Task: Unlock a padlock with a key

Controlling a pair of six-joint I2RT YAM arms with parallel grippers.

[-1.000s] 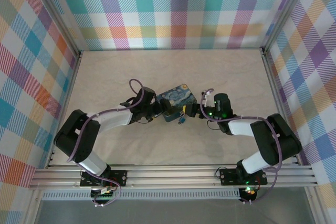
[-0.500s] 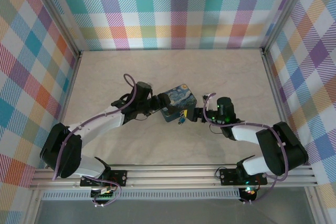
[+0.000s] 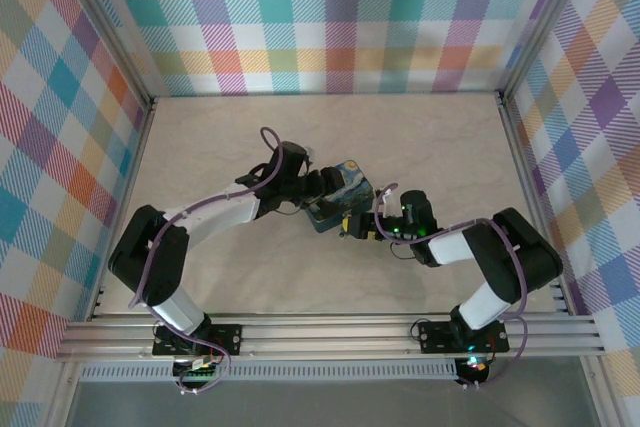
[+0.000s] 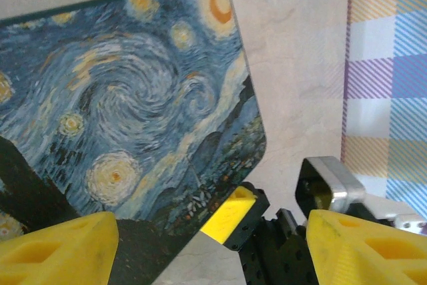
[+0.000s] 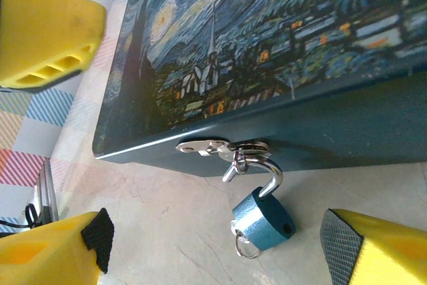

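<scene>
The blue padlock (image 5: 263,217) hangs from the hasp (image 5: 213,146) on the front wall of the night-sky tin (image 5: 280,45) and its body rests on the table. Its silvery shackle (image 5: 275,177) is swung open with one end free. The key (image 5: 237,231) sticks out of the padlock's underside with a small ring on it. My right gripper (image 5: 217,245) is open, one finger on each side of the padlock and touching nothing. My left gripper (image 4: 210,238) is open above the tin's (image 4: 133,98) lid, close to the right gripper's yellow finger (image 4: 230,215).
The tin (image 3: 340,192) sits mid-table with my left gripper (image 3: 322,190) on its left and my right gripper (image 3: 355,227) at its near side. Bare beige table (image 3: 220,137) surrounds them. Plaid walls (image 3: 330,17) enclose three sides and a metal rail (image 3: 330,332) runs along the near edge.
My right gripper has moved only a little, still at the tin's front where the padlock hangs. My left gripper has risen and shifted right, above the tin's lid, its arm re-posed.
</scene>
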